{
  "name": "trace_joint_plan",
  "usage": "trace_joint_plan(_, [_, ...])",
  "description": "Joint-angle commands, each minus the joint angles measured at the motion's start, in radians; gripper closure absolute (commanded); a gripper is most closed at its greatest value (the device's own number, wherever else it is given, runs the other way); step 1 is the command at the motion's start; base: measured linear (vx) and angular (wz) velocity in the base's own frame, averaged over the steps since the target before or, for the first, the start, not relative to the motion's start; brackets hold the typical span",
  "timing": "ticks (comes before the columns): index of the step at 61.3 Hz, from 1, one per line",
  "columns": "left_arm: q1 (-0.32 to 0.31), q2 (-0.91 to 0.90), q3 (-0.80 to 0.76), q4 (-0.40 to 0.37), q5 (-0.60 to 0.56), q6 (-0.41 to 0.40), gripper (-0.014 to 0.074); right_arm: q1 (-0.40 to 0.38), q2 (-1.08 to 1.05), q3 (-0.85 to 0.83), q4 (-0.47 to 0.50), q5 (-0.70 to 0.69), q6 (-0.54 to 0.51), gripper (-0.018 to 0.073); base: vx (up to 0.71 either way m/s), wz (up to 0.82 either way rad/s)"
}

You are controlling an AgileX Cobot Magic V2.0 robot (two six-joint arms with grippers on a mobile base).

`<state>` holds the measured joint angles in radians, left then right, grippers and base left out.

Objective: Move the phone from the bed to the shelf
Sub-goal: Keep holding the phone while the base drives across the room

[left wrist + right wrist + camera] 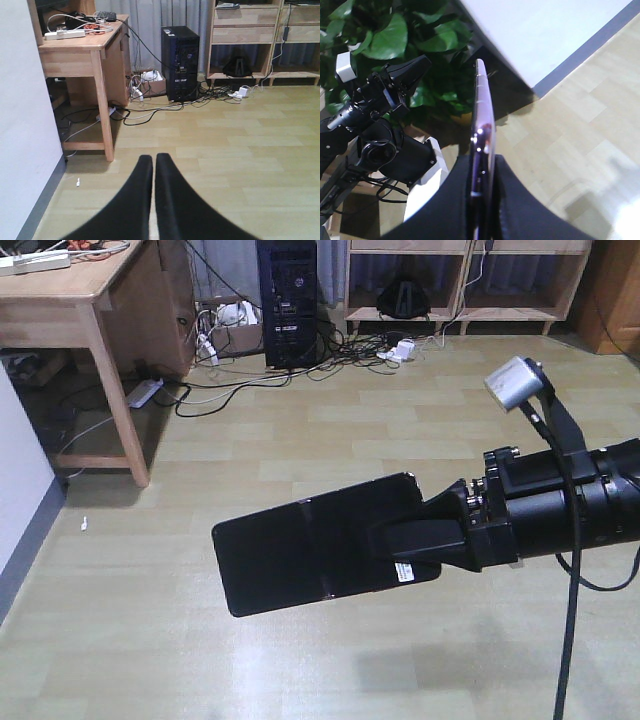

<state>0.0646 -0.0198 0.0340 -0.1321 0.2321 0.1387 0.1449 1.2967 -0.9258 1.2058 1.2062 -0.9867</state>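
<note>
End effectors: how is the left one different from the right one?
The right end effector grips the phone; the left end effector holds nothing. The right one's fingers sit apart with the phone between them; the left one's fingers nearly touch. Both have black fingers.

Front view: black right gripper [380, 540] hides one end of the glossy black flat phone [300, 560]; pale wooden shelving unit [510, 312] cut by top edge. Left wrist view: black left gripper [153, 160] blurred, cut by bottom edge. Right wrist view: phone's lower end hidden between blurred fingers [520, 215].
</note>
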Motion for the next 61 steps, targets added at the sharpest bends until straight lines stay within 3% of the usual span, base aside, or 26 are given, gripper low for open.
trace_joint_plan(1, [0.001, -0.006, 0.002, -0.006, -0.073, -0.004, 0.0596, -0.003, -0.032, -0.027, 0.091, 0.075, -0.002, 0.0561, 0.38, -0.04])
trace_joint_plan(61, [0.001, -0.006, 0.002, -0.006, -0.073, -0.004, 0.0596, -0.003, -0.032, -0.027, 0.091, 0.075, -0.002, 0.0561, 0.34, 0.04])
